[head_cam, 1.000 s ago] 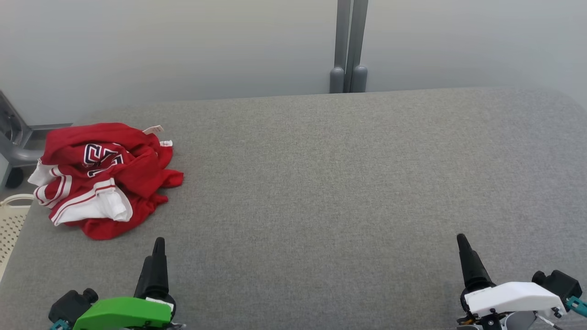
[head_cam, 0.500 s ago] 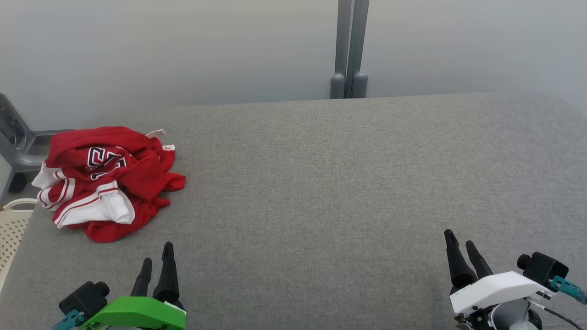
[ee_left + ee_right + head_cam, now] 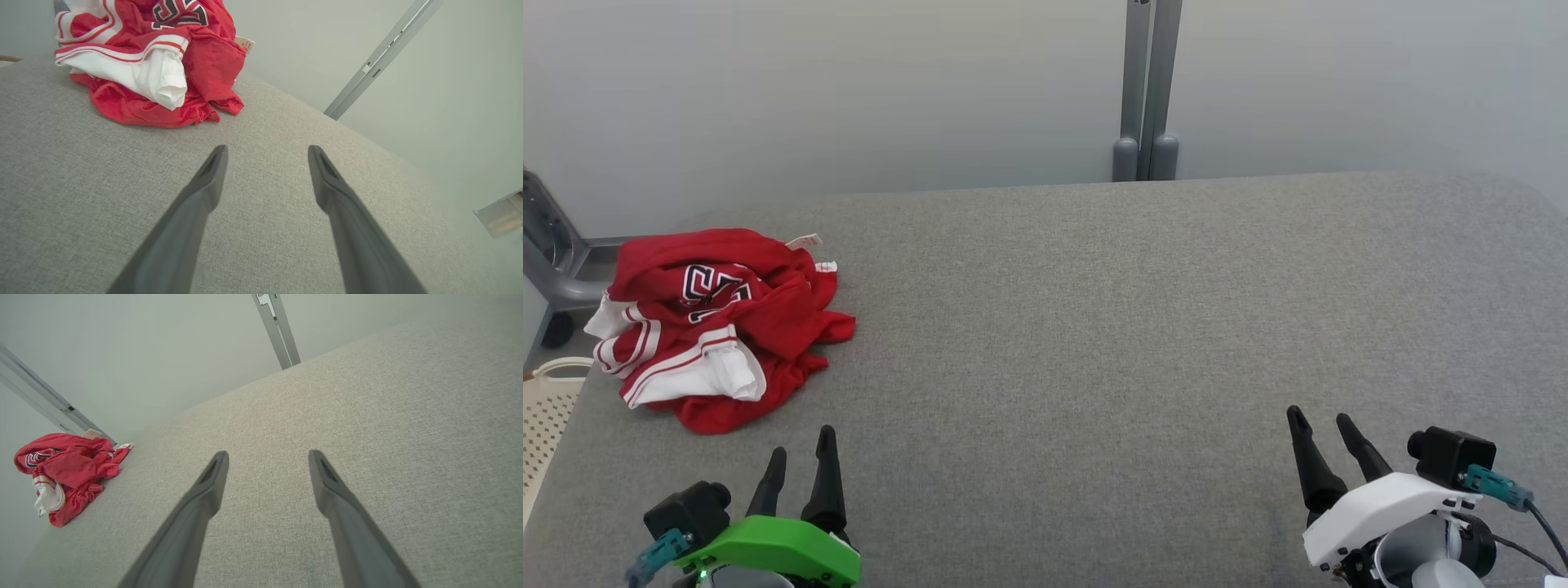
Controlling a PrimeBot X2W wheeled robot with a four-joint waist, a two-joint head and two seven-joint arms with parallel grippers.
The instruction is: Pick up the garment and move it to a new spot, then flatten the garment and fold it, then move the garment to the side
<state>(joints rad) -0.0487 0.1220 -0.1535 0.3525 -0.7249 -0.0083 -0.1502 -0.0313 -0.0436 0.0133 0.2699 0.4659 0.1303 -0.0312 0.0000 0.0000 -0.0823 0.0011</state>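
Hovering over the near edge of the grey bench, the left gripper and right gripper both have their fingers spread, grasping nothing. Farther back, the crumpled red-and-white garment lies at the bench's left edge.

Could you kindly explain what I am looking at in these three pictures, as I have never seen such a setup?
This is a two-armed robot at a grey fabric-covered table. The wide picture comes from a camera on its head, looking down: its left gripper, with the green shell, is at lower left, its right gripper, with the white shell, at lower right. The other two come from cameras on each wrist, looking along that gripper's two dark fingers. A crumpled red and white garment lies on the table's left side, ahead of the left gripper. Both grippers are open and hold nothing.
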